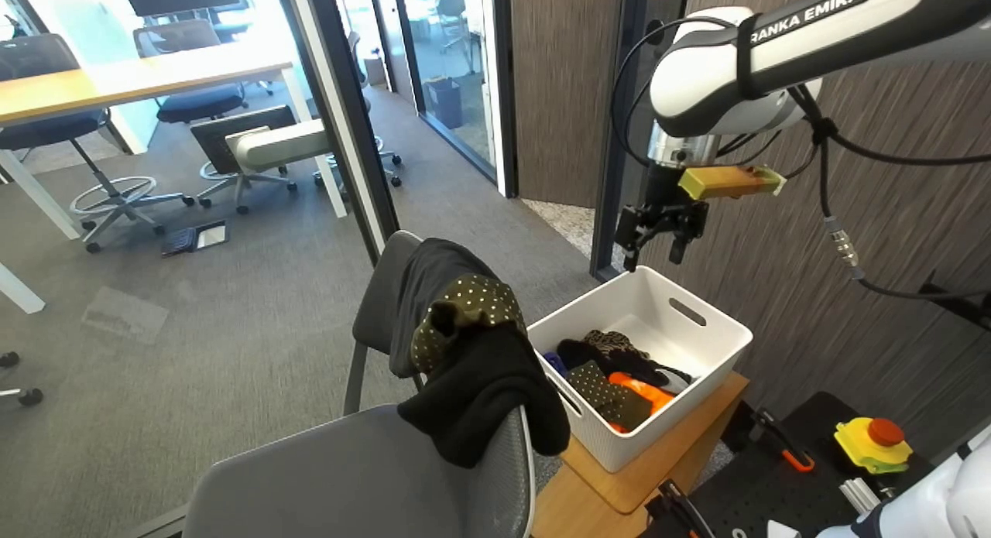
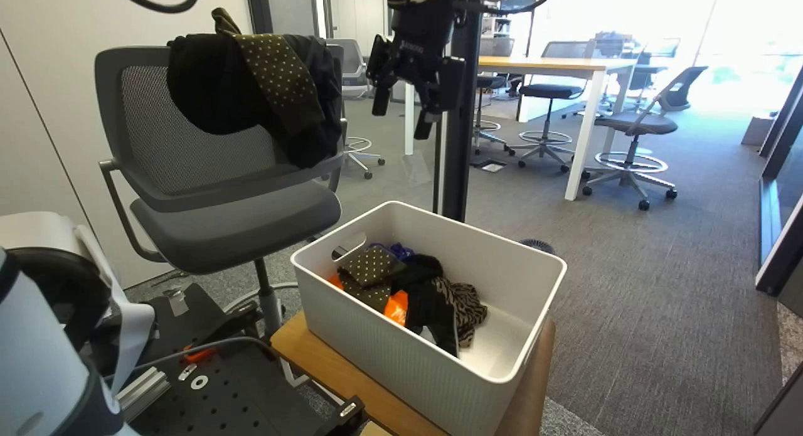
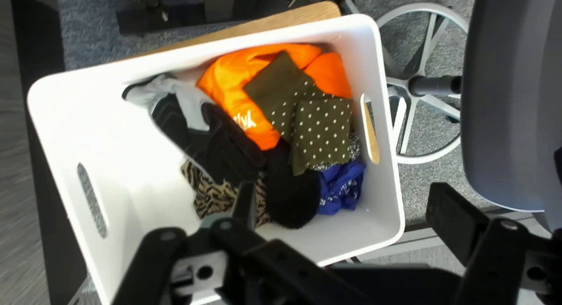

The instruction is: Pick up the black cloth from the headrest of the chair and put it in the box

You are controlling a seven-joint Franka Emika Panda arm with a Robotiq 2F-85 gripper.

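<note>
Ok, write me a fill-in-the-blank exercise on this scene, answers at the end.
The black cloth hangs over the back of the gray ____.
The box is coloured ____.
The olive-green cloth in the box has small white ____.
The gripper is not shut but ____.
Missing words: chair, white, dots, open.

Black cloth (image 1: 495, 383): over backrest (image 2: 197, 160), grey mesh chair (image 2: 241, 219). White rectangular plastic box (image 2: 401, 361): on wooden bench (image 2: 326, 361), beside chair. Inside: multicoloured cloths (image 3: 322, 129).
</note>
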